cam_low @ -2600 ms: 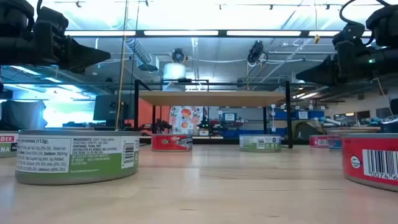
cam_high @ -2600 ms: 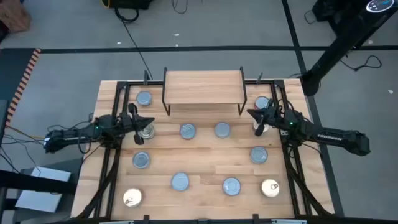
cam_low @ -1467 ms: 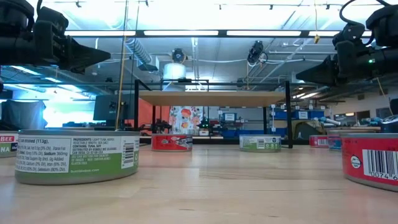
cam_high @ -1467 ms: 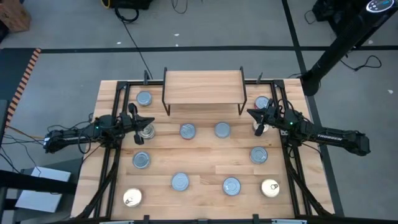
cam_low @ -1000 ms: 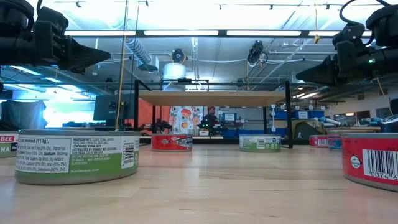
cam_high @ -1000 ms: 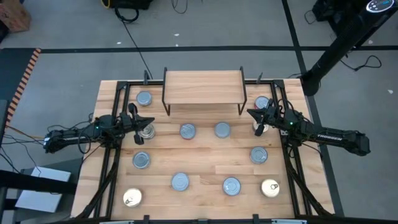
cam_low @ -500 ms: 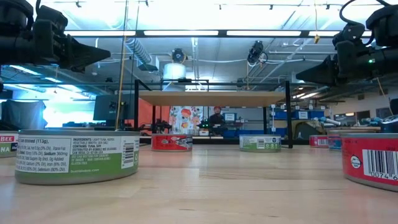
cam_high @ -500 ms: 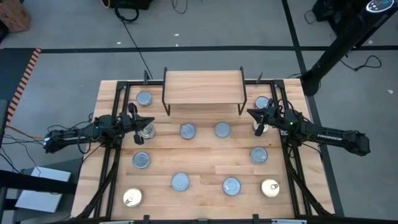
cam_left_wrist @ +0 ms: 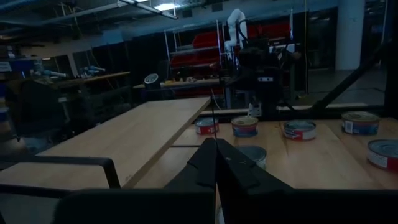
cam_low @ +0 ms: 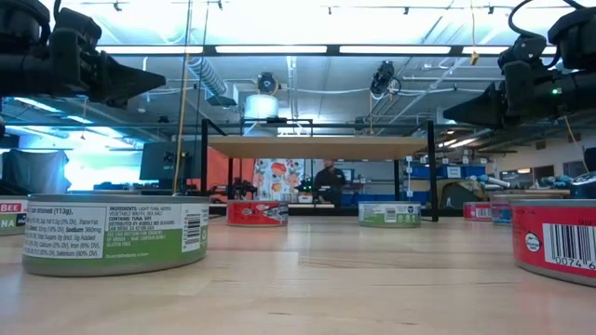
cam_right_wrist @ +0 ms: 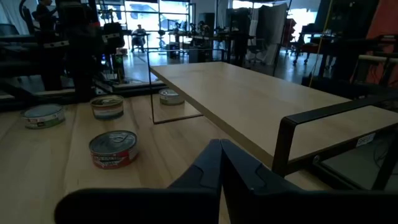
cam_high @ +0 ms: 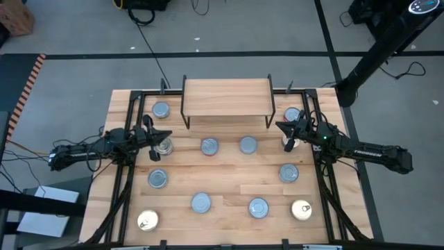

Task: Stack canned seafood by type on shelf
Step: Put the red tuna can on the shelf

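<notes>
- The left gripper [cam_high: 168,134] hovers just left of the shelf's [cam_high: 226,96] front-left leg, above a tin with a gold pull-tab top [cam_high: 164,146]; its fingers are pressed together and carry nothing.
- Left of the shelf, a silver-blue tin [cam_high: 161,110] lies beside its left end; in front of the shelf and farther out, another silver-blue tin [cam_high: 158,178] and a gold-topped tin [cam_high: 148,221] sit well apart from it.
- The shelf stands at the far middle of the table [cam_high: 229,170], its long axis running left to right and its open front facing the tins. Its board is bare, so by my reading no stacking is done and the whole sorting by type is left.
- Just in front of the shelf lie two silver-blue tins [cam_high: 209,146] side by side, and farther forward two more [cam_high: 200,202], all flat with lids up.
- The right gripper [cam_high: 280,127] hovers just right of the shelf's front-right leg, fingers closed on nothing, with a tin [cam_high: 292,114] beside the shelf's right end behind it.
- Right of the shelf and forward of it, a silver-blue tin [cam_high: 288,172] and a gold-topped tin [cam_high: 301,209] wait.
</notes>
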Available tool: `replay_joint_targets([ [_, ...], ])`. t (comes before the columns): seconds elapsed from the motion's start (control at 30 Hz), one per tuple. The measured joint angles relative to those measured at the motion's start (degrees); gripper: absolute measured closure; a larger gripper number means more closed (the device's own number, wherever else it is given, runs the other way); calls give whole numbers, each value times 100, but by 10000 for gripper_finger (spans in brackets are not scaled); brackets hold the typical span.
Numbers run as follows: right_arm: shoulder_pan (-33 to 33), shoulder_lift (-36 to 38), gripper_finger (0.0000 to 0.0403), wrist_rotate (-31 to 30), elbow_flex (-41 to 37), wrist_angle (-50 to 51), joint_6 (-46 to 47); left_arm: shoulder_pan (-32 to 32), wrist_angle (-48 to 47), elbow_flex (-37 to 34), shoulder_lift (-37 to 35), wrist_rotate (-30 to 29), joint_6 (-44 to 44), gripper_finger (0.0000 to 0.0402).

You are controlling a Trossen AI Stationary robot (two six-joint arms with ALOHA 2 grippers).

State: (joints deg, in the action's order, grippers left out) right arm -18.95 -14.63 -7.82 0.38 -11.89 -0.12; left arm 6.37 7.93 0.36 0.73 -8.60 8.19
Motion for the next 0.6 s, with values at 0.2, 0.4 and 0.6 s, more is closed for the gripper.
replay_joint_targets([
  [0.2, 0, 0, 384, 0, -2, -1, 0, 1, 272, 0, 0, -2, 20, 396],
  [0.4, -1, 2, 384, -1, -1, -1, 0, 0, 234, 0, 0, 84, 28, 396],
  [0.6, 0, 2, 384, 0, 0, -1, 0, 0, 211, 0, 0, 118, -19, 396],
])
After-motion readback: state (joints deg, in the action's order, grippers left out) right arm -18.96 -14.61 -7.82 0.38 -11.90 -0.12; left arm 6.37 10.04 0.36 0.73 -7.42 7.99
